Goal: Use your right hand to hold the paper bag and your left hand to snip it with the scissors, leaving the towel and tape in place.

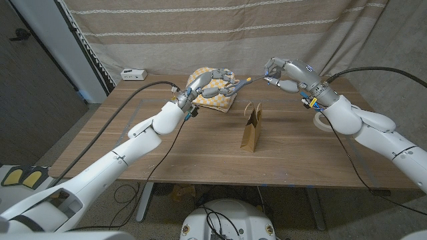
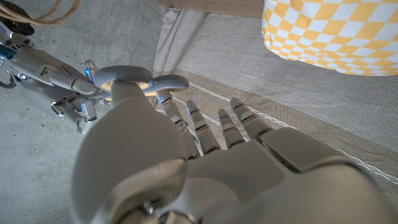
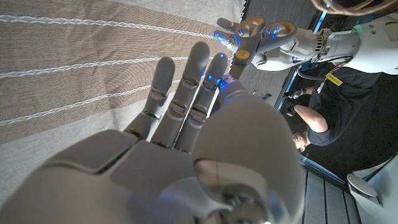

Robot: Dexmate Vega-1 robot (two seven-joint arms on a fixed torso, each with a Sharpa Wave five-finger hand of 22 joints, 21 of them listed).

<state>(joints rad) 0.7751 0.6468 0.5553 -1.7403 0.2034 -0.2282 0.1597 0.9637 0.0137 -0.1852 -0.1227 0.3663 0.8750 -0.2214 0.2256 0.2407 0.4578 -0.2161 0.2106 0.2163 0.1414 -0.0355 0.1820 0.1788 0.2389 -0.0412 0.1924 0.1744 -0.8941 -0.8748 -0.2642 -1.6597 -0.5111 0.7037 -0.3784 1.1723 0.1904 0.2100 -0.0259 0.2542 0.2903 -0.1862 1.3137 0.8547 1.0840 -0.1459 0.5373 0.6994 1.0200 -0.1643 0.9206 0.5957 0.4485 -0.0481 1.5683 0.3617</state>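
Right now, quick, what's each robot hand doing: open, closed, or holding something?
Left robot hand: part open at the scissors' handles, not yet gripping them.
Right robot hand: holding the scissors near the tip.

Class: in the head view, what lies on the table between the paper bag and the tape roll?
Nothing: in the head view, bare wooden table separates the paper bag from the tape roll.

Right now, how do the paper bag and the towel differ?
The paper bag stands upright, plain brown, with handles, at the table's middle. The towel lies folded and low, yellow-and-white checked, farther back behind the left hand. Neither hand holds either one; both sit on the wooden table.
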